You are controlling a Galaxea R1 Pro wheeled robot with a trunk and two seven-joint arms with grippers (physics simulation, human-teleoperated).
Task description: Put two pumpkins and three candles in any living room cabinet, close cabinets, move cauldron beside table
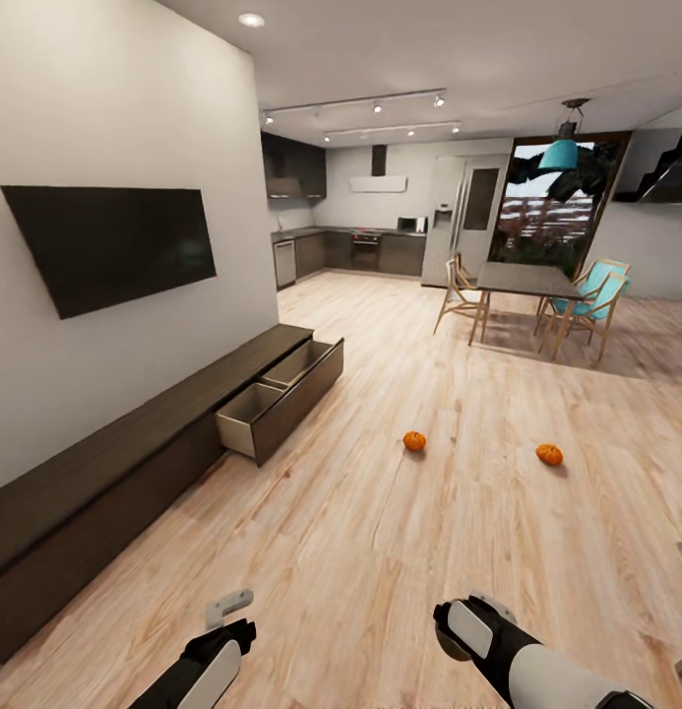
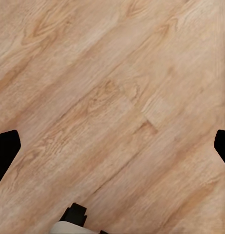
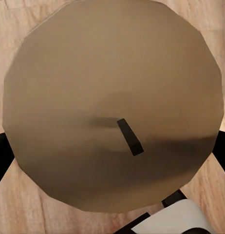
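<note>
Along wall, cabinet (image 1: 134,443) drawer (image 1: 281,394) open, looks empty; pumpkins (image 1: 414,441) on floor; both hands spread, left empty, right holding a candle.

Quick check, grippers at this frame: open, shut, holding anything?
Left gripper: open, empty, above bare wood floor.
Right gripper: open, holding a round tan candle.

Held both arms low and near, forearms reaching forward and slightly inward. Kept the left arm (image 1: 205,670), black with a white panel, at the near left, ending in a pale left hand (image 1: 228,604) pointing away. Carried the right arm (image 1: 537,665), white-sleeved with a black wrist, at the near right. Showed both hands spread wide in the wrist views, dark fingertips (image 2: 4,150) far apart, the left grasping nothing, the right grasping a candle.
</note>
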